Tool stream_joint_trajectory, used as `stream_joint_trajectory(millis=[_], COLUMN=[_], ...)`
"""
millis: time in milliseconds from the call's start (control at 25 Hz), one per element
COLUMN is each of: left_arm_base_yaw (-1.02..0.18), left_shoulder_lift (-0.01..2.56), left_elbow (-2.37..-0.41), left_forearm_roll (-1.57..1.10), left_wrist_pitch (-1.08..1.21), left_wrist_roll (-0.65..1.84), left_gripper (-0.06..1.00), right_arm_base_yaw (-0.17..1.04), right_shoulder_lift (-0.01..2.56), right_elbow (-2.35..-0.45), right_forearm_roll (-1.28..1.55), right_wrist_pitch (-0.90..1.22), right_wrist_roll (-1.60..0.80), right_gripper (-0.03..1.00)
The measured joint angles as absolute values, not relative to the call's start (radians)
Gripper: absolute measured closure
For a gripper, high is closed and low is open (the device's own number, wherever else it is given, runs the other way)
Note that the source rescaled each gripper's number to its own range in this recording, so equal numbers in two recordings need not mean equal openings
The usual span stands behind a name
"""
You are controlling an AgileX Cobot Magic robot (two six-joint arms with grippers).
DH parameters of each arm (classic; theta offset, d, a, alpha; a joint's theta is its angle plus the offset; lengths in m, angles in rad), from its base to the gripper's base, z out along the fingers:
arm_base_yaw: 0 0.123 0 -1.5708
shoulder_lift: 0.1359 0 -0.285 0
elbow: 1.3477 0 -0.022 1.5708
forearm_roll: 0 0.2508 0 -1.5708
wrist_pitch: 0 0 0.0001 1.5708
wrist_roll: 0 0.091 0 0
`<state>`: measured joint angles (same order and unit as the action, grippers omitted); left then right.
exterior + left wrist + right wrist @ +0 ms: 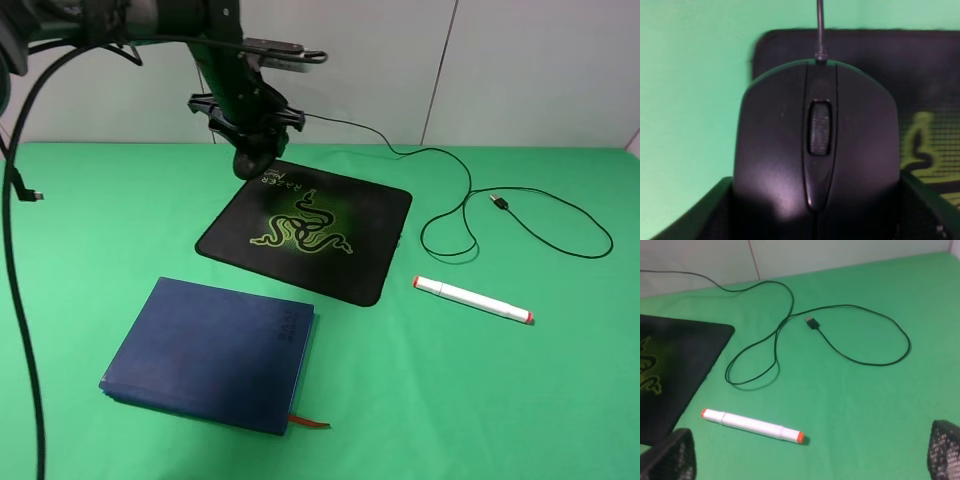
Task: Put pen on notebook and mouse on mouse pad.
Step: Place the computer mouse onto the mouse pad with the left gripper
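So the mouse (817,145) is clamped in our left gripper (247,128), right at the mouse pad's (375,215) lettered corner. It's not touching down. We reckon it wants to go inward toward the pad's middle before release. The pen (472,299) lies off the pad's opposite side, nearer our wide-open, empty right gripper (807,455).

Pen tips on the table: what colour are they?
Red-orange, at both ends of the white pen. Shows best in the right wrist view.
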<state>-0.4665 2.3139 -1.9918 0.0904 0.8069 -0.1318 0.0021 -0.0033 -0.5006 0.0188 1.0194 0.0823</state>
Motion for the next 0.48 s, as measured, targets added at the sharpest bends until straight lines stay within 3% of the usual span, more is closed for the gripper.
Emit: stream_joint_trajectory(millis=[480], left_arm_base_yaw=[-0.588], left_shoulder_lift=[2.362], left_elbow=[-1.992], left_forearm_roll=[0.163], left_wrist_pitch=[0.822], left_wrist_roll=[-0.379], left_gripper=[0.94], right_arm_base_yaw=[0.002], right_shoulder_lift=[-0.003], right_elbow=[-0.501], right_forearm_roll=[0.019], right_wrist_pitch=[1.019], right_wrist_roll=[0.082], right_gripper=[-0.03])
